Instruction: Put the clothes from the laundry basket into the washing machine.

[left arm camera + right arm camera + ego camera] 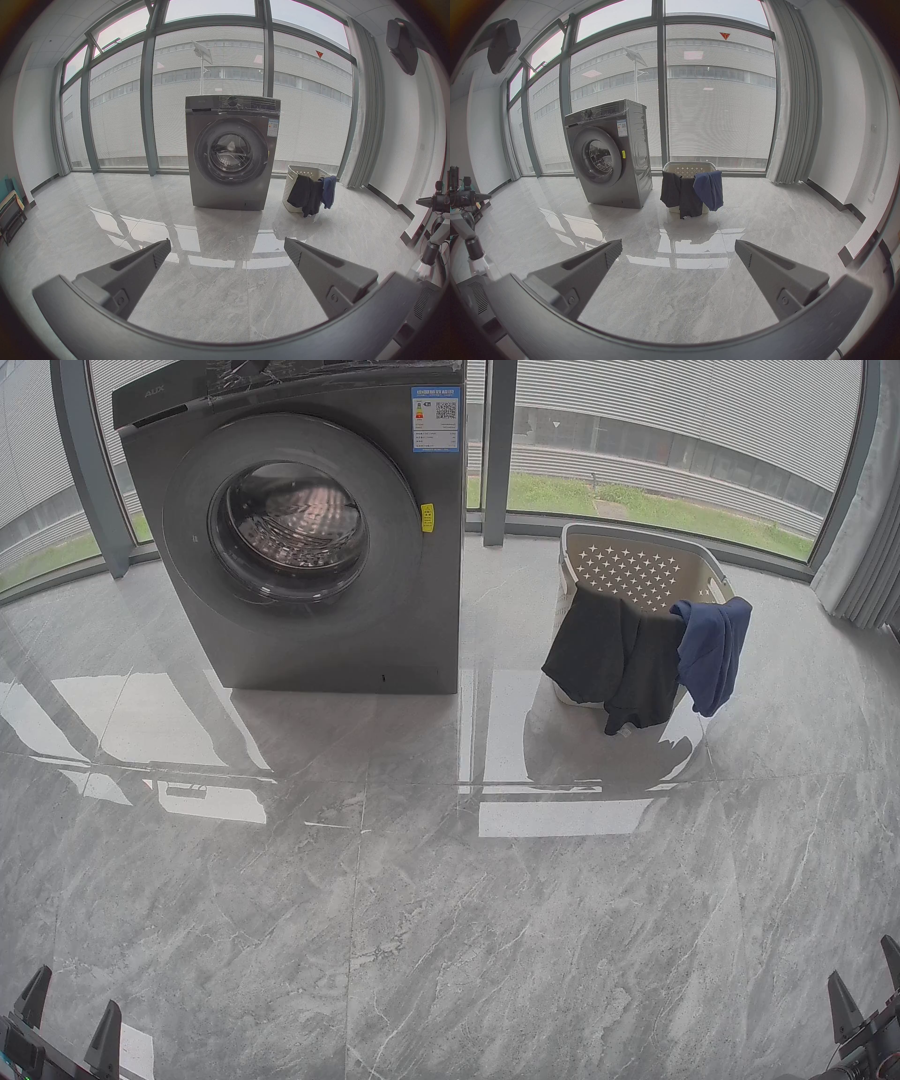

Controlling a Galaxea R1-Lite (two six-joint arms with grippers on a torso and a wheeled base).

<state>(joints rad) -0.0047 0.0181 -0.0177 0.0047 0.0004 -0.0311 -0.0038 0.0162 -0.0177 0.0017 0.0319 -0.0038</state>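
A grey front-loading washing machine (309, 538) (232, 152) (609, 154) stands by the windows at the far left, its round drum opening showing. To its right is a cream laundry basket (637, 562) (300, 171) (686, 167). Black clothes (614, 655) (304, 194) (679, 192) and a blue garment (711, 651) (329, 191) (709, 189) hang over its front rim. My left gripper (70, 1012) (227, 246) is open and empty, low at the near left. My right gripper (867, 979) (678, 248) is open and empty at the near right. Both are far from the basket.
Glossy grey tiled floor (450, 885) stretches between me and the machine and basket. Tall windows (717, 93) and a grey curtain (867, 547) line the back.
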